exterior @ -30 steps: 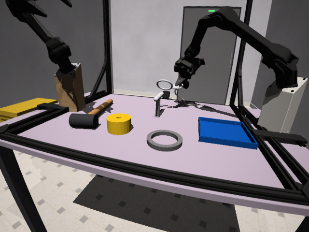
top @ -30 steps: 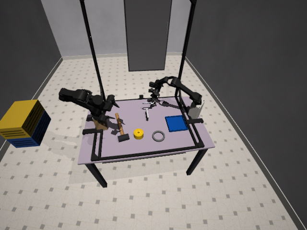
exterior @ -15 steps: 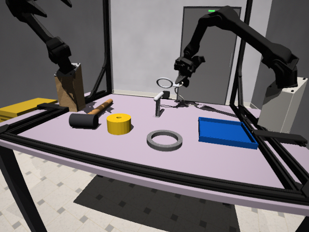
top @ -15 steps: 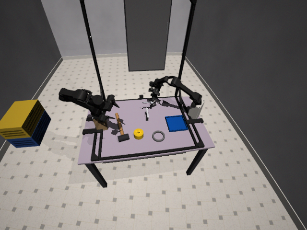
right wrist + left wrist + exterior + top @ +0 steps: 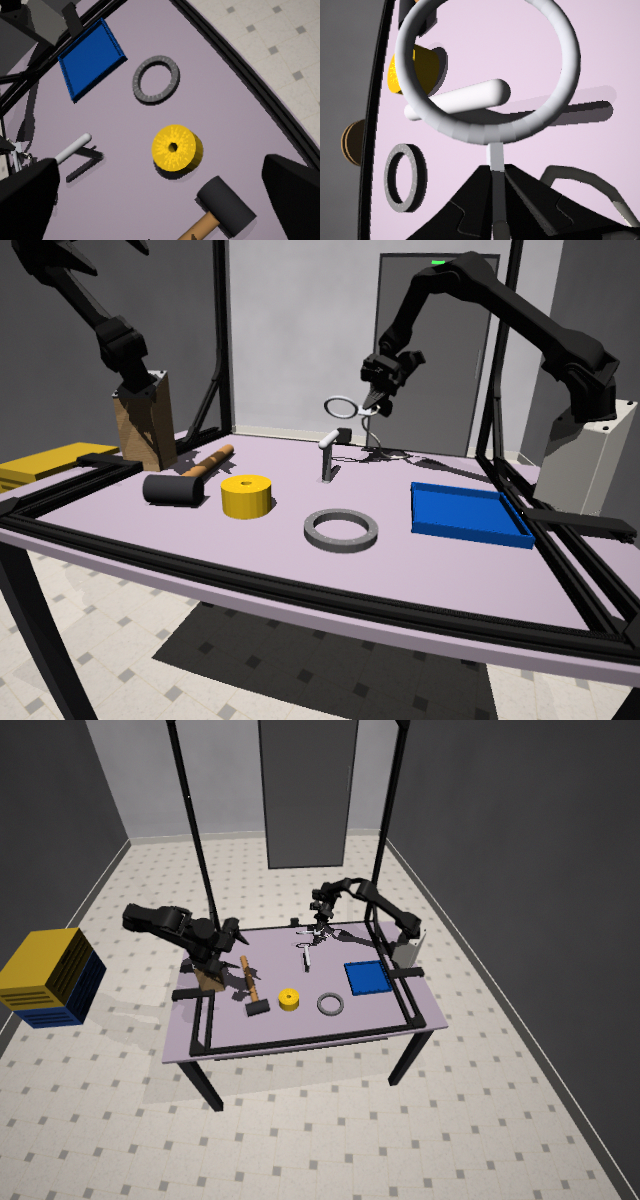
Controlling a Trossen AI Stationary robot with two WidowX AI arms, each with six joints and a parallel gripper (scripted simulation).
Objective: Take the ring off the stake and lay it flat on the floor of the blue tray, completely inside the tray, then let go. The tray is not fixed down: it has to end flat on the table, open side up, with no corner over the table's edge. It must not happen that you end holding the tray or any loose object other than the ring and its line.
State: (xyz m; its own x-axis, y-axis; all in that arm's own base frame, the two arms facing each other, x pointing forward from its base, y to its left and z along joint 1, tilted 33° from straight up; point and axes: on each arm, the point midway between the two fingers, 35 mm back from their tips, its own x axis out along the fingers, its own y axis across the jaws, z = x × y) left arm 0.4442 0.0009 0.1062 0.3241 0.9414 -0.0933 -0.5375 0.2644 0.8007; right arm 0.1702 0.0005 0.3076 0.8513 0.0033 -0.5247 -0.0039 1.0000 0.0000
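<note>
Hammer (image 5: 257,1007) (image 5: 173,490) (image 5: 425,25) (image 5: 226,205) with a black head lies toward the left of the lilac table (image 5: 279,1024) (image 5: 361,575) (image 5: 600,60) (image 5: 115,125); a yellow cylinder (image 5: 288,1005) (image 5: 246,503) (image 5: 425,70) (image 5: 165,160) stands just right of its head; a thick gray ring (image 5: 330,1013) (image 5: 341,545) (image 5: 420,177) (image 5: 150,100) lies flat between cylinder and tray. A bent-topped white stake (image 5: 306,956) (image 5: 326,462) (image 5: 465,100) (image 5: 75,148) rises farther back.

A black rail (image 5: 310,1037) (image 5: 258,578) (image 5: 372,100) (image 5: 215,37) borders the near edge; open surface separates it from the objects; the table's right-hand rails run close beside the tray.

The blue tray (image 5: 368,977) (image 5: 470,513) (image 5: 92,60) sits at right, flat, open side up, nothing inside.

The white ring (image 5: 303,932) (image 5: 342,416) (image 5: 405,60) is off the stake, in the air beyond it; the left gripper (image 5: 318,931) (image 5: 365,407) (image 5: 495,175) pinches its tab between narrow-set fingers; its pale line (image 5: 364,428) hangs below. The right gripper (image 5: 242,955) (image 5: 121,263) (image 5: 162,168), high at left, has fingers spread wide, holding nothing.
</note>
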